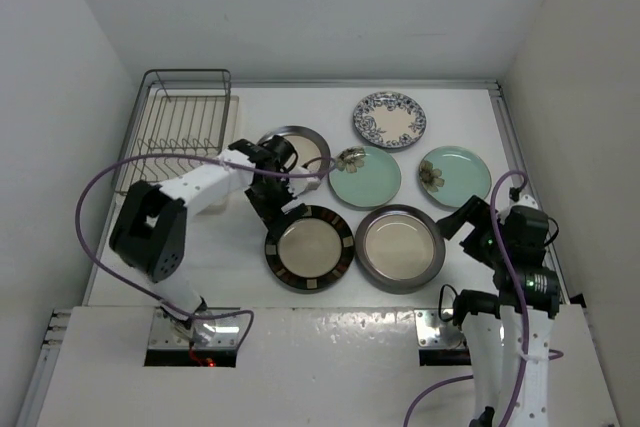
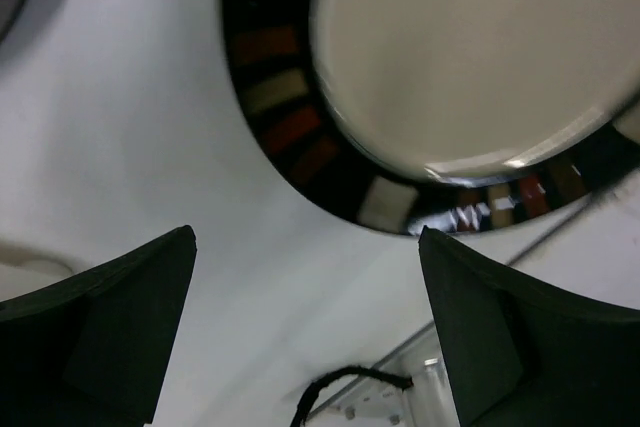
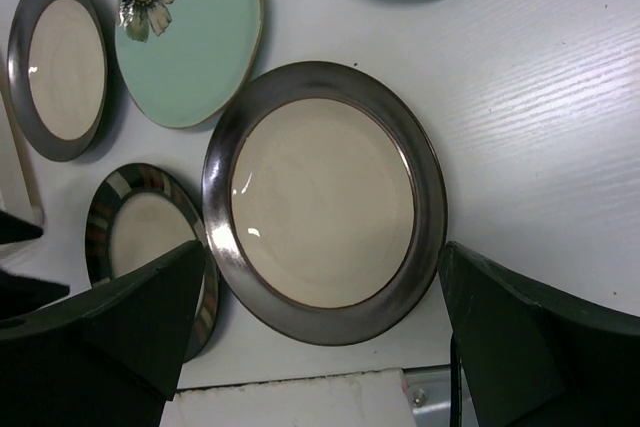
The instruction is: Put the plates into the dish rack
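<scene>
All 6 plates [image 1: 390,119] lie flat on the counter [image 1: 470,117], and the dish rack [image 1: 185,132] in the far left corner holds none of them. The left fingers [image 2: 100,332] are spread wide and hold nothing. They are close to the rim of the striped plate [image 1: 310,247], on its side toward the rack. I judge this plate is the 1 to take now. Because it lies flat, 1 finger should go under the raised rim and the other on top, then lift slowly. The right fingers [image 3: 110,327] are also apart and empty, near the grey-rimmed plate [image 3: 325,202].
</scene>
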You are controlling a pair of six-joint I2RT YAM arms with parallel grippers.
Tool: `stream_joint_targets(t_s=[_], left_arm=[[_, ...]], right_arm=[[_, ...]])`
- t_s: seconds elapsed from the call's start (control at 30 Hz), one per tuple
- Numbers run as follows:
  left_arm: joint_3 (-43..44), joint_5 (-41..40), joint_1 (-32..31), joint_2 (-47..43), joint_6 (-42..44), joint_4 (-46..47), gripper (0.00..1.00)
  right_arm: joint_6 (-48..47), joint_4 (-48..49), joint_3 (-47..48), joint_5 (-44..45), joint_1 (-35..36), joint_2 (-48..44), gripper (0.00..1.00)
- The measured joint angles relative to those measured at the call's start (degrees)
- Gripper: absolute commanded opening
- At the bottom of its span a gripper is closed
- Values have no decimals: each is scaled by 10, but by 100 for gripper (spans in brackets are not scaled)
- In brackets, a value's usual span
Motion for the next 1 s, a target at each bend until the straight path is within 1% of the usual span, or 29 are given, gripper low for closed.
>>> stream_joint_targets(t_s=[0.03, 0.13, 0.3, 0.4, 0.43, 0.47, 0.63, 0.77, 0.83, 0.87, 0.93, 0.97, 1.0], left_arm=[[4, -2, 10, 21, -6, 8, 99], [10, -4, 35, 76, -21, 41, 90], [13, 10, 45, 113, -26, 72, 83], [15, 49, 59, 141, -23, 83, 82], [19, 62, 64, 147, -20, 78, 80], [19, 86, 72, 147, -14, 74, 80], [9, 143, 79, 147, 17, 68, 68], [8, 201, 79, 161, 32, 48, 62], [11, 222, 80, 172, 39, 38, 53], [12, 230, 80, 177, 42, 35, 40], [11, 244, 81, 191, 47, 31, 20], [11, 262, 82, 198, 42, 24, 4], [11, 284, 84, 205, 32, 19, 0]], right_arm=[[0, 1, 0, 0, 0, -2, 100], [-1, 2, 0, 3, 0, -16, 100], [0, 2, -2, 16, 0, -39, 100], [0, 2, -2, 24, 0, -44, 100], [0, 2, -2, 26, 0, -44, 100], [0, 2, -2, 28, 0, -44, 100], [0, 5, -2, 38, 0, -40, 100], [0, 7, 1, 45, 0, -28, 100], [-1, 6, 8, 48, 0, -23, 100], [-2, 6, 14, 52, 0, -22, 100], [-5, 6, 26, 60, 0, -23, 100], [-6, 7, 32, 63, 0, -24, 100], [-7, 6, 36, 66, 0, -26, 100]])
